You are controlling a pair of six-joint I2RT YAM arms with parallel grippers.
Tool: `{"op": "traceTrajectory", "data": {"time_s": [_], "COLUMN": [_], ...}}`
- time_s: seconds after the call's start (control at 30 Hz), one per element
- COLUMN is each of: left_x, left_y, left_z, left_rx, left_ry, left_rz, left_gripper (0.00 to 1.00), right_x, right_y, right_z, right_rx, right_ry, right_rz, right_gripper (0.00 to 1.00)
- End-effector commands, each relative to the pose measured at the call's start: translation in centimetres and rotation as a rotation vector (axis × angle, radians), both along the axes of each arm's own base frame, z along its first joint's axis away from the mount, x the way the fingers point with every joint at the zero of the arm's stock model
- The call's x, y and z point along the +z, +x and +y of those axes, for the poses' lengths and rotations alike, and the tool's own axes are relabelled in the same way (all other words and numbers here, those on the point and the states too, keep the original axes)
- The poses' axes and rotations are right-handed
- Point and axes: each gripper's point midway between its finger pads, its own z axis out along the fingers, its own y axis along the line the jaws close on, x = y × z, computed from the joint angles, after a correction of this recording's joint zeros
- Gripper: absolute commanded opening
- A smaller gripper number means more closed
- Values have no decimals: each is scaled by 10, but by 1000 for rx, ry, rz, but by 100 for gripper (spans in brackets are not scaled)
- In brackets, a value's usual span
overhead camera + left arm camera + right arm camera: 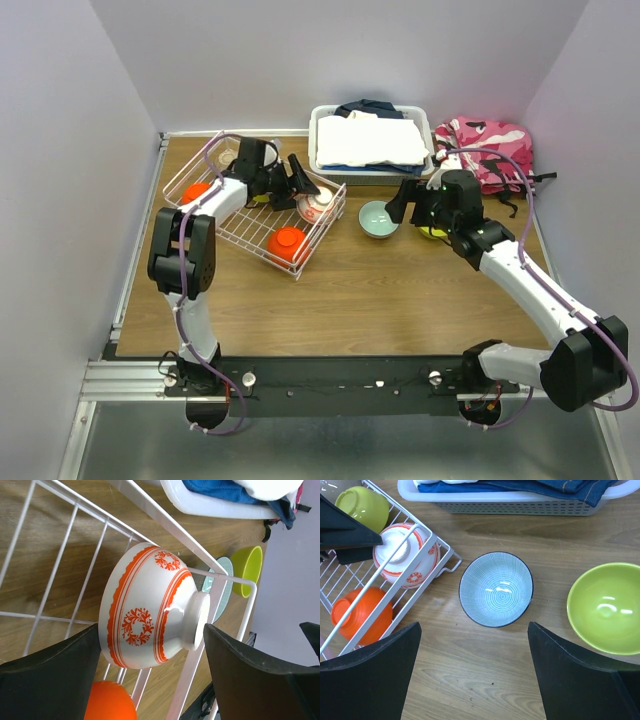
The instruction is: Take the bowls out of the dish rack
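Walls: plain pale lavender, closing in at 9, 12 and 3 o'clock.
Tabletop: warm wood grain, evenly lit.
Rail: aluminium, along the 6 o'clock edge.

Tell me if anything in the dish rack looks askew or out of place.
Nothing spilled or broken. The dish rack sits at a slant to the table edges, and the red-patterned bowl in its corner leans tipped against the wire side. The orange bowl beside it is overturned.

The left gripper, stretched forward, clasped the red-patterned bowl between its fingers; the right gripper hung downward, jaws spread wide
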Motion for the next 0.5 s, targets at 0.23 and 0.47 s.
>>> {"op": "traceTrajectory", "data": {"time_s": [0.23,0.47], "left_x": [-13,-18], "left_y": [-14,-14], "left_z": [-21,-12], "left_rx": [-46,-34], "left_ry": [-8,53], "left_rz": [50,49], "left_gripper": [86,76], "right_x": [10,12], "right_y": [0,-1], "right_z": [-1,-1], "right_rx": [4,3], "right_ry": [5,9], "right_rz": [-24,-29], "right_gripper": [95,95]}}
